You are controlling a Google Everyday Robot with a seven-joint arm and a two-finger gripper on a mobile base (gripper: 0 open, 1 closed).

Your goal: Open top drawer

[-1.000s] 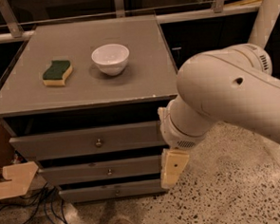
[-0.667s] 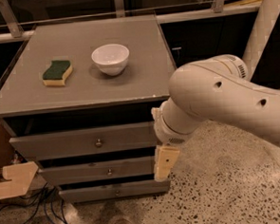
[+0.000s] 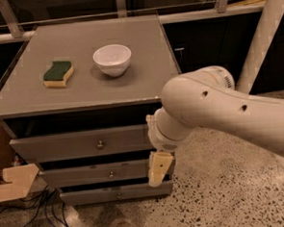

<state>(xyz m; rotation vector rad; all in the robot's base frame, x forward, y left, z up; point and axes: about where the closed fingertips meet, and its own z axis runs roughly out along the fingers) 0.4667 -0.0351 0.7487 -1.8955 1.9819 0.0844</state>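
Observation:
The top drawer (image 3: 62, 145) is the tallest and widest of three grey drawers under the grey cabinet top (image 3: 83, 92). A small round metal knob (image 3: 100, 145) sits at the centre of its front. My gripper (image 3: 159, 170) hangs from the big white arm (image 3: 219, 110) at the right end of the drawer fronts, level with the middle drawer (image 3: 83, 174). It is right of and below the top drawer's knob and holds nothing that I can see.
A white bowl (image 3: 112, 59) and a green-and-yellow sponge (image 3: 58, 74) lie on the cabinet top. The bottom drawer (image 3: 99, 195) is near the floor. A cardboard box (image 3: 8, 181) and cables (image 3: 37, 216) are at lower left. A white post (image 3: 262, 36) stands at right.
The arm and gripper have moved left, closer to the right end of the drawer fronts. The drawers, bowl and sponge have not moved.

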